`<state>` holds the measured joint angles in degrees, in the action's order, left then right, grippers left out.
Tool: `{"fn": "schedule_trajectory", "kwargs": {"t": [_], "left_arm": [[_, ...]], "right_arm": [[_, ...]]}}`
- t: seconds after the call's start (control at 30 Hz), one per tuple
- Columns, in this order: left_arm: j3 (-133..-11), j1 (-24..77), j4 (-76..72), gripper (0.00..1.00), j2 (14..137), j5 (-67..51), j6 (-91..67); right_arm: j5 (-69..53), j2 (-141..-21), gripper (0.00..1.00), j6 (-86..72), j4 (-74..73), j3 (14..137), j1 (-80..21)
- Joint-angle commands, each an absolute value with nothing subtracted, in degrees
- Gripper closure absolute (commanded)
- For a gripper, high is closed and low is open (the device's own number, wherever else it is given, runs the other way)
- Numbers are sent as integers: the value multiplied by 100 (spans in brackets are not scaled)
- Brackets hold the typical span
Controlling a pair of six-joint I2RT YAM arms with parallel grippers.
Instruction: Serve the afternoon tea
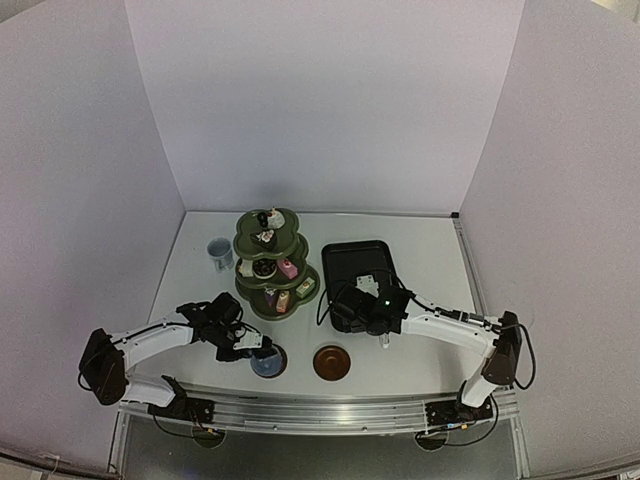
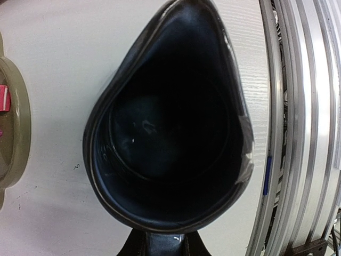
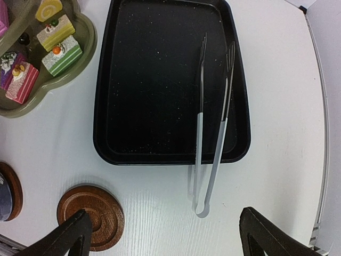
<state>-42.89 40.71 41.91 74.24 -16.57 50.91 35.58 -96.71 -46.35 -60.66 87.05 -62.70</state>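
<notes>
My left gripper [image 1: 254,347] is shut on the handle of the dark-blue cup [image 1: 268,362], which sits over a brown saucer [image 1: 283,366]. In the left wrist view the dark-blue cup [image 2: 170,133] fills the frame, with its handle pinched in the left gripper [image 2: 165,239] at the bottom. The other brown saucer [image 1: 331,362] is bare. The olive-green stand [image 1: 272,262] holds small cakes [image 3: 59,56] on its tiers. A pale cup [image 1: 220,253] stands left of it. My right gripper [image 3: 168,240] hangs open above the table, near the bare saucer [image 3: 90,216].
A black rectangular tray [image 3: 170,80] lies right of the stand. White tongs [image 3: 210,154] rest across its near rim, with the loop end on the table. The metal rail [image 2: 303,128] at the table's near edge runs close to the dark-blue cup. White walls enclose three sides.
</notes>
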Motion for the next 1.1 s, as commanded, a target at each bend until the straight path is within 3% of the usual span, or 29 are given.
{"fn": "schedule_trajectory", "kwargs": {"t": [0.0, 0.67, 0.7, 0.73, 0.8, 0.87, 0.97, 1.07], "left_arm": [[-4200, 4070, 3908, 100, 7409, -1630, 5354], [-4123, 4069, 3853, 100, 7475, -1535, 5471], [-4151, 4069, 3920, 97, 7486, -1512, 5481], [-4192, 4069, 3996, 87, 7501, -1493, 5485], [-4284, 4069, 4153, 54, 7523, -1469, 5474], [-4330, 4057, 4200, 33, 7471, -1465, 5479], [-4433, 4002, 4202, 17, 7365, -1461, 5478], [-4798, 3853, 4445, 14, 7251, -1575, 5457]], "right_arm": [[3678, -9474, 6, -4660, -6127, 8772, -6261], [3637, -9508, 6, -4674, -6124, 8767, -6263], [3632, -9519, 6, -4669, -6126, 8775, -6264], [3621, -9530, 6, -4658, -6126, 8783, -6260], [3600, -9565, 6, -4638, -6126, 8811, -6264], [3585, -9599, 6, -4615, -6126, 8842, -6261], [3572, -9646, 6, -4596, -6126, 8882, -6258], [3538, -9707, 6, -4574, -6126, 8918, -6259]]}}
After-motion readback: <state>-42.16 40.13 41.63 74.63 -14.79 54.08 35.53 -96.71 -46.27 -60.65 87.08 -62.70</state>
